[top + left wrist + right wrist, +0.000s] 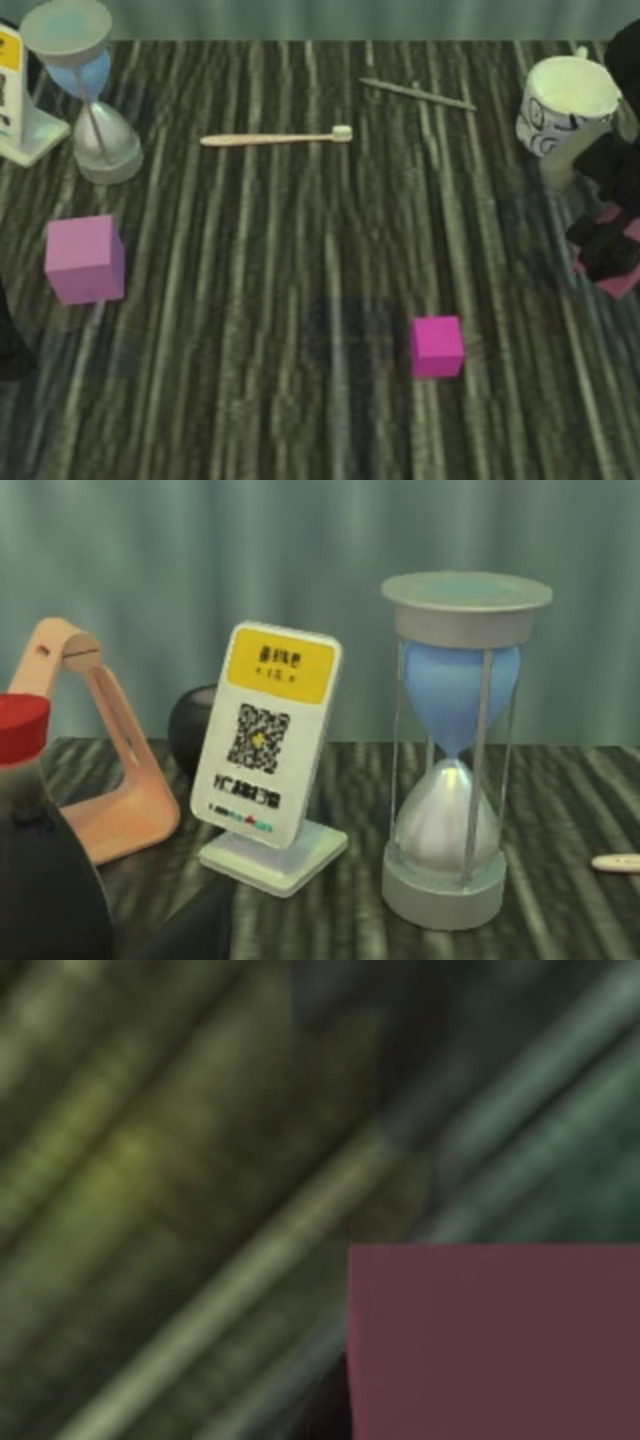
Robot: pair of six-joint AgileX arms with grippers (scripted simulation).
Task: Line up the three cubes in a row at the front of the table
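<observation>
Right gripper: at the right edge of the worktop in the top view, low over the rose-pink cube and covering most of it; whether the fingers are spread or closed on the cube, I cannot tell.
Rose-pink cube: at the right edge of the worktop, below the mug, mostly hidden under the right gripper; in the right wrist view one flat face fills a corner of the picture, with the striped worktop behind it.
Lilac-pink cube: the largest one, near the left edge, below the hourglass, well apart from the other two cubes.
Magenta cube: the smallest one, right of centre and toward the front, standing alone.
Worktop: dark, with grey and black streaks.
Left arm: only a dark part shows at the left edge of the top view; its fingers are not seen in any view.
Hourglass: upright at the back left, blue upper bulb, grey caps.
QR-code sign: on a white stand just beside the hourglass, with a yellow band on top.
Toothbrush: lying flat toward the back, left of centre.
Thin stick: lying at the back, right of centre.
Mug: white with black markings, at the back right.
</observation>
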